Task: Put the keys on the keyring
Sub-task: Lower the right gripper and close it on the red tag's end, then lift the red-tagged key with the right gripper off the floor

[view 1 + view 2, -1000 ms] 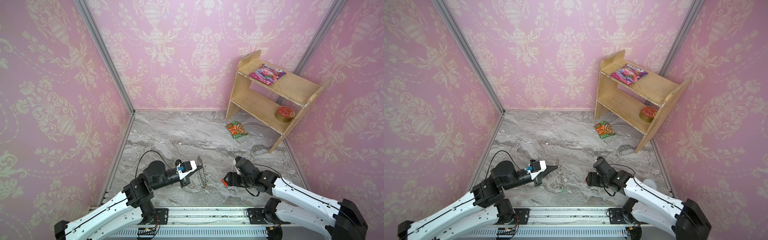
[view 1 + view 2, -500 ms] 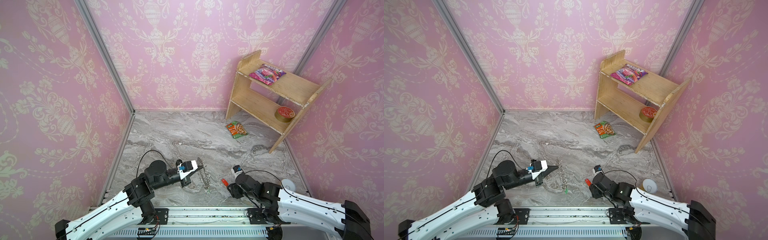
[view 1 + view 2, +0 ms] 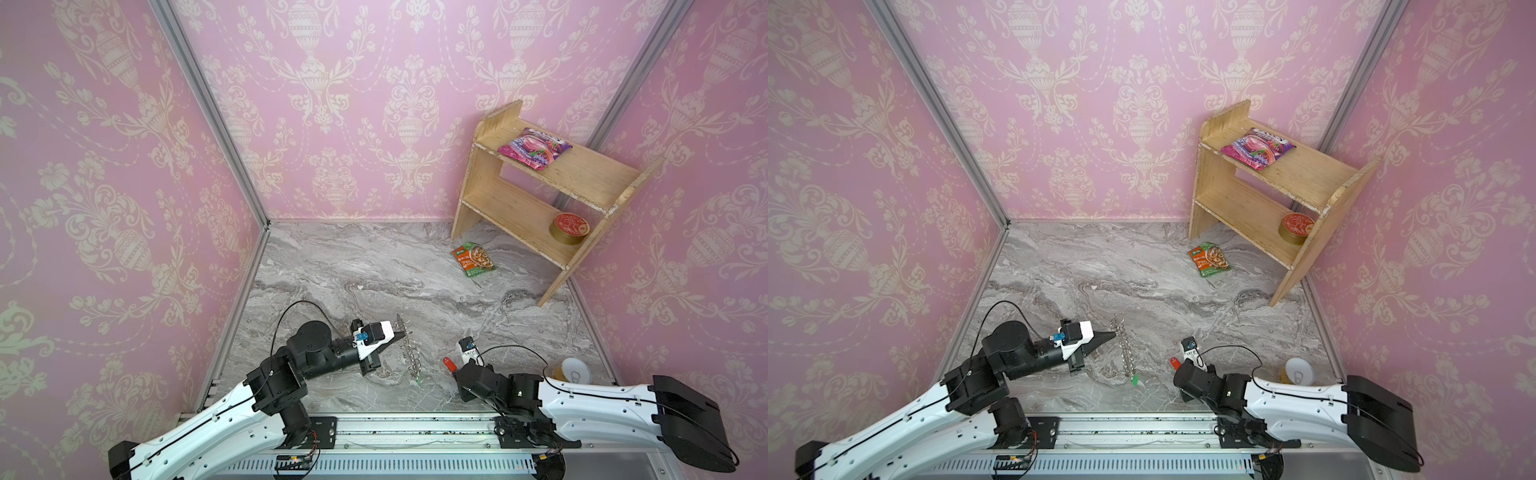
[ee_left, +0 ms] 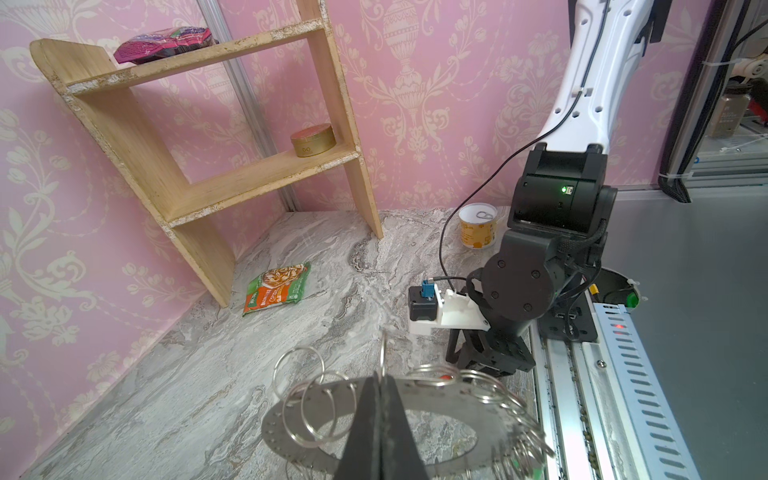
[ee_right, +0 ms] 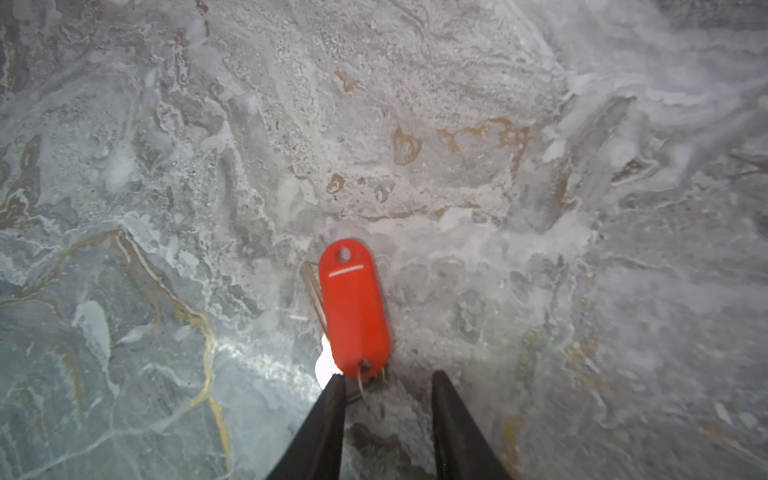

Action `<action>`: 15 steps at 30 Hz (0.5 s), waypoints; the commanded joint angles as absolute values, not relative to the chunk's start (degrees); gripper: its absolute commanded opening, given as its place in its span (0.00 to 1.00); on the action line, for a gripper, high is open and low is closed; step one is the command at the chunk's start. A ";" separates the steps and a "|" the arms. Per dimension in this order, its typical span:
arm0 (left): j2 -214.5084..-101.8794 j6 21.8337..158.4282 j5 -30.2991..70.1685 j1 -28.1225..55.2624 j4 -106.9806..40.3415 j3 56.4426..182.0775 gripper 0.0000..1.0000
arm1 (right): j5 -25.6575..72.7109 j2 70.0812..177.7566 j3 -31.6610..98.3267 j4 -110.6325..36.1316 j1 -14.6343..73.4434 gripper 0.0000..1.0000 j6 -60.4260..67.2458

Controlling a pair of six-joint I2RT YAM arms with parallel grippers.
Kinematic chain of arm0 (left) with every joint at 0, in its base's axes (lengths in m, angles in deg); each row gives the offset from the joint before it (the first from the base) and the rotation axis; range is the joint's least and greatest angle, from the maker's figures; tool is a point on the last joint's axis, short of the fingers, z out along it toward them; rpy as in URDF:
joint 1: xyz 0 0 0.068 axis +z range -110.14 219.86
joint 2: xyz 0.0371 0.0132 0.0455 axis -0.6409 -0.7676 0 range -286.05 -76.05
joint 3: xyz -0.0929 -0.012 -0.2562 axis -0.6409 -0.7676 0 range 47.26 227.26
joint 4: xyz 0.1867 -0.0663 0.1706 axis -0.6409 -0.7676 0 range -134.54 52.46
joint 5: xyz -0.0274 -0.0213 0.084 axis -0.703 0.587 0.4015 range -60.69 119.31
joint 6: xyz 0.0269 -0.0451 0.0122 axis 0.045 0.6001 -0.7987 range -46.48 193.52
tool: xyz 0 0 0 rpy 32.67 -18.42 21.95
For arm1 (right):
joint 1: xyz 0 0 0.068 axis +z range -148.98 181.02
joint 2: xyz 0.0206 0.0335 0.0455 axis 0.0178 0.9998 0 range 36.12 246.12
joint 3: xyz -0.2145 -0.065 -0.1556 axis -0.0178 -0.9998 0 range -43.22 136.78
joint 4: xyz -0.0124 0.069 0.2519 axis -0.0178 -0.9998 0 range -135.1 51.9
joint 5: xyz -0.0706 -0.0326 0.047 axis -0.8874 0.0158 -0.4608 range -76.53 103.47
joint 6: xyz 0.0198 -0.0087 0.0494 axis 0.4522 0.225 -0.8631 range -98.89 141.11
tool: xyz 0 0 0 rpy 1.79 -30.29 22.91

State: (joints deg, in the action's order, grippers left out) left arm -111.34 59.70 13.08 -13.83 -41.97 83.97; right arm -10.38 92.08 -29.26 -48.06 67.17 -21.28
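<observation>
— Left of the keyring, what's the left pincer doing?

— Clamped shut on its rim, holding it on edge over the table. A green key hangs at the keyring's low end.

— And right of the keyring?

— The red key lies flat on the table, near the keyring. The right pincer straddles its wire end, jaws apart, nothing clamped.

— What could go wrong?

— I'd judge the bite is thin: only fine wire sits between the jaws, close to one finger. Closing could nudge it aside, or catch the key's body so it swings loose. Pressing lower might scrape the table. Later, a dangling key could be hard to thread onto the keyring.
</observation>
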 commanded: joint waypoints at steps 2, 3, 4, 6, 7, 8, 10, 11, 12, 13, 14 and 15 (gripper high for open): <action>-109.30 59.49 12.08 -13.40 -41.71 85.05 0.00 | -10.18 90.81 -30.82 -49.15 67.73 0.32 -22.04; -109.10 59.45 12.17 -13.40 -41.97 85.05 0.00 | -9.71 90.63 -30.76 -49.64 67.73 0.31 -22.36; -109.09 59.33 12.19 -13.40 -42.17 85.05 0.00 | -9.34 90.59 -30.65 -49.86 67.73 0.31 -22.48; -108.88 59.05 12.25 -13.40 -42.66 85.10 0.00 | -8.70 90.74 -30.61 -50.01 67.73 0.29 -22.61; -108.84 58.92 12.37 -13.40 -42.85 85.12 0.00 | -8.59 90.77 -30.52 -50.05 67.80 0.28 -22.65; -108.75 58.72 12.40 -13.40 -43.13 85.31 0.00 | -8.52 90.89 -30.48 -50.05 67.81 0.27 -22.65; -108.70 58.41 12.48 -13.40 -43.63 85.49 0.00 | -8.09 91.12 -30.48 -49.88 67.86 0.25 -22.48; -108.73 58.27 12.52 -13.40 -43.90 85.65 0.00 | -7.90 91.24 -30.47 -49.71 67.83 0.25 -22.31; -108.66 58.13 12.61 -13.40 -44.08 85.75 0.00 | -7.66 91.42 -30.39 -49.63 67.84 0.23 -22.31; -108.60 58.13 12.63 -13.40 -44.21 85.71 0.00 | -7.54 91.66 -30.24 -49.69 67.83 0.23 -22.31; -108.48 58.06 12.71 -13.40 -44.30 85.76 0.00 | -7.47 91.90 -30.19 -49.62 67.92 0.22 -22.23; -108.42 58.07 12.79 -13.40 -44.28 85.76 0.00 | -7.30 92.10 -30.13 -49.62 67.95 0.21 -22.15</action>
